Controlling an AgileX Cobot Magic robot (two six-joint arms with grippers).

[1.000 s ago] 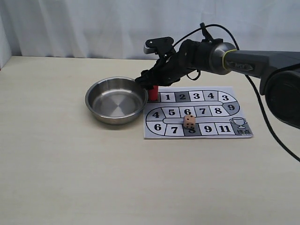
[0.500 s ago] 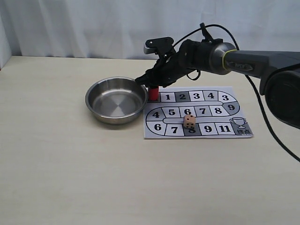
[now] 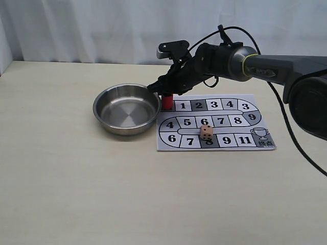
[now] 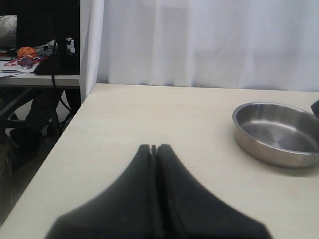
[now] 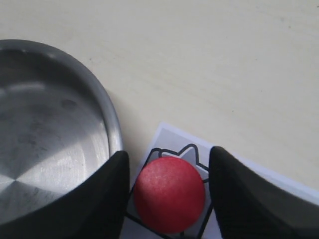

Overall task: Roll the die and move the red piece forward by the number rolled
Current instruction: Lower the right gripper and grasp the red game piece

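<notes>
Pale wood-grain tabletop [image 3: 76,194], white curtain [image 3: 102,25] behind — a plain setting. On the printed paper board [image 3: 237,121] the die [image 3: 206,132] sits at the middle of the lowest row, on the grey square between 7 and 9. Its top face is too small for me to read.

The red piece [image 5: 169,194] stands upright on the start square at the board's upper left corner in the exterior view, just beside the steel bowl [image 3: 126,113]. My right gripper [image 5: 168,158] brackets it closely on both sides, but I cannot tell whether it actually pinches. My left gripper [image 4: 154,148] has its fingers pressed together on nothing.

For this step I'd want the pads square on the cylinder's smooth, curved sides, low enough not to tip it. Then I'd lift clear of the thin paper — it could drag — and keep off the bowl's polished rim. The die looks like matte wood with softened edges.
</notes>
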